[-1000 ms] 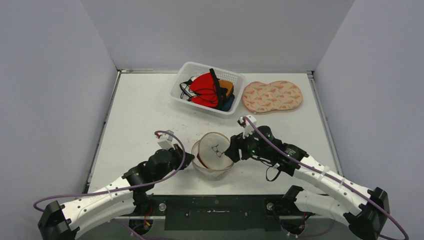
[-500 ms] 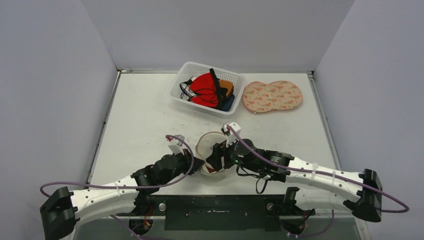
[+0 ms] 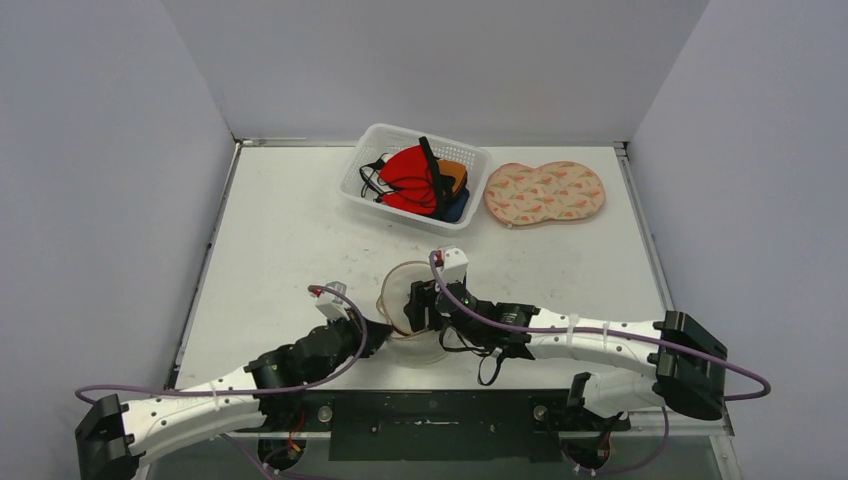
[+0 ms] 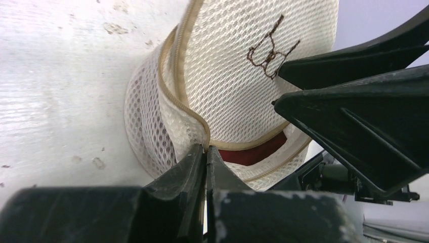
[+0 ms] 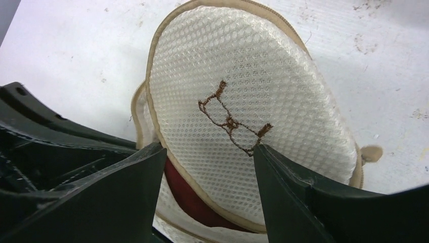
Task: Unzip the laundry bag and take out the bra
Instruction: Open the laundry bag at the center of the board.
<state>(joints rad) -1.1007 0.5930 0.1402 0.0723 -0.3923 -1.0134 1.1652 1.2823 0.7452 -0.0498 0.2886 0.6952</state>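
The laundry bag [image 3: 400, 285] is a round white mesh pouch with beige zipper trim, standing at the near middle of the table with its lid [image 5: 243, 86] flipped up. A dark red bra [image 5: 187, 195] shows in the gap under the lid, and again in the left wrist view, bra [image 4: 253, 152]. My left gripper [image 3: 382, 335] is shut on the bag's zipper rim [image 4: 206, 147] at its near left side. My right gripper [image 3: 420, 305] stands open over the bag's mouth, and in its own view the right gripper [image 5: 208, 149] straddles the lid's lower edge without touching it.
A white plastic basket [image 3: 368, 160] holding red, orange and black garments stands at the back centre. A flat peach patterned pouch [image 3: 545, 193] lies to its right. Grey walls enclose the table on three sides.
My right arm has swung left from beside the bag to over its mouth. My left gripper has kept its hold on the rim and drawn slightly back toward me.
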